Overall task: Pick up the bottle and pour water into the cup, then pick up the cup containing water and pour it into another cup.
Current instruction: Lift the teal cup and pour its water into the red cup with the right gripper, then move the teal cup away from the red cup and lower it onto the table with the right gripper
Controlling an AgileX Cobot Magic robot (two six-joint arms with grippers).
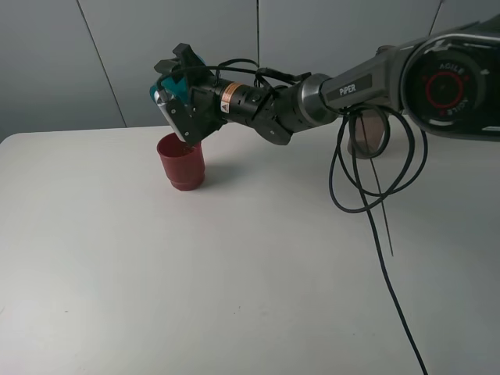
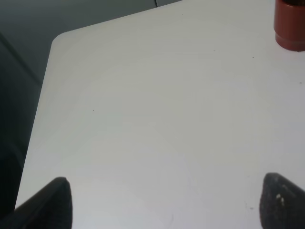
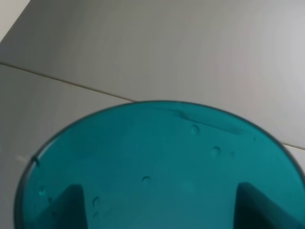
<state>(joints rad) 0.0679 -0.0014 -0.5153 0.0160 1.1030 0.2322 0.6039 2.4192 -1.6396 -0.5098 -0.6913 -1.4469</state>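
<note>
White tabletop (image 1: 234, 273) backed by grey wall panels (image 1: 78, 55); all items sit toward the far edge of the surface.

Right arm (image 1: 367, 82): extended from the right side across the middle, toward the far-left part of the table. A black cable (image 1: 375, 195) hangs from it in loops down to the table.

Right gripper (image 1: 181, 101): closed on the teal cup (image 1: 168, 87), with one finger on each side of the cup wall. In the right wrist view the cup (image 3: 162, 167) fills the lower frame, with droplets on its translucent wall and both dark fingers (image 3: 71, 205) visible through it. The cup is held in the air, tipped well off upright, directly above the red cup (image 1: 182, 162).

Red cup: upright on the table near the far edge, left of centre, mouth just beneath the gripper body. The left wrist view shows its base (image 2: 289, 24) at the frame edge.

Bottle (image 1: 369, 133): upright near the far edge on the right side, largely hidden behind the right arm and cable.

Left gripper (image 2: 162, 200): jaws spread wide, nothing between them, only bare tabletop below. It is well apart from the red cup and near the left edge of the table
</note>
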